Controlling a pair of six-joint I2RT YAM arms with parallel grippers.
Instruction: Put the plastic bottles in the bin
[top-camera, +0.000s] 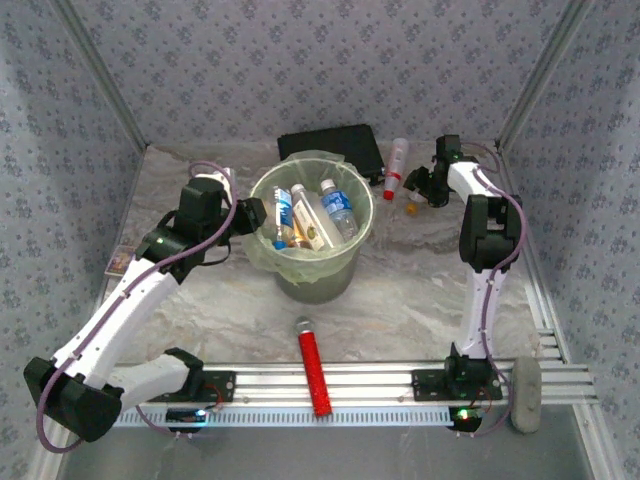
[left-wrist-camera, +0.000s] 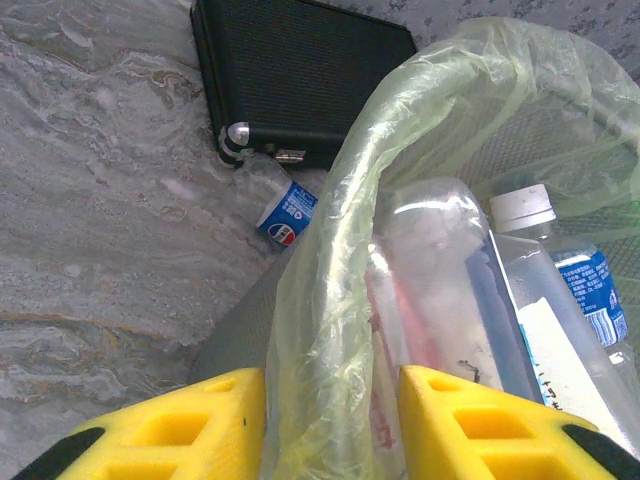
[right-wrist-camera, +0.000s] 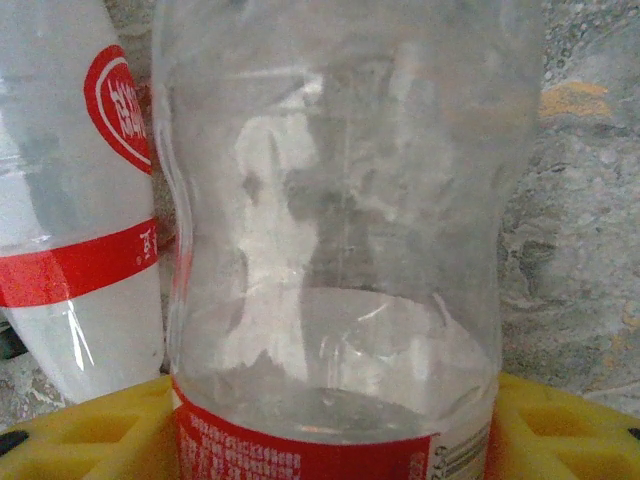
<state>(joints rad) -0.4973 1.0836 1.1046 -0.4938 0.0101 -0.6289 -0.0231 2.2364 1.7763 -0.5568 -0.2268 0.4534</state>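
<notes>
From above, the bin (top-camera: 315, 282) stands mid-frame on the marbled table (top-camera: 400, 300), with its pale green liner (top-camera: 262, 250) folded over the rim. Several plastic bottles lie inside, among them a blue-labelled bottle (top-camera: 338, 212) with a white cap. The left pincer (top-camera: 252, 214) is at the bin's left rim. A black case (top-camera: 330, 146) lies flat behind the bin, close to the back wall. A red-and-white bottle (top-camera: 397, 165) lies just right of the case, and the right pincer (top-camera: 420, 186) is beside that bottle in the upper right. There is bare table between the bin and the right arm. There is more in front of the bin, down to a red cylinder (top-camera: 313, 365) lying across the metal rail (top-camera: 400, 385) at the bottom. Patterned walls (top-camera: 300, 70) shut the table in on three sides.

From the left wrist, the yellow fingers (left-wrist-camera: 200, 430) straddle the liner-covered rim of the bin. The pincer is narrow, clamped on the rim, with one finger outside and one inside. A Pepsi bottle (left-wrist-camera: 285, 205) lies on the table in the upper middle, touching the case's corner and close to the bin's wall. The left of the frame is open marble.

From the right wrist, a clear bottle (right-wrist-camera: 330, 230) with a red label sits in the centre, and the pincer is closed around it, a yellow finger against each side. The red-and-white bottle lies just beside it at the left edge. Bare table shows at the right.
</notes>
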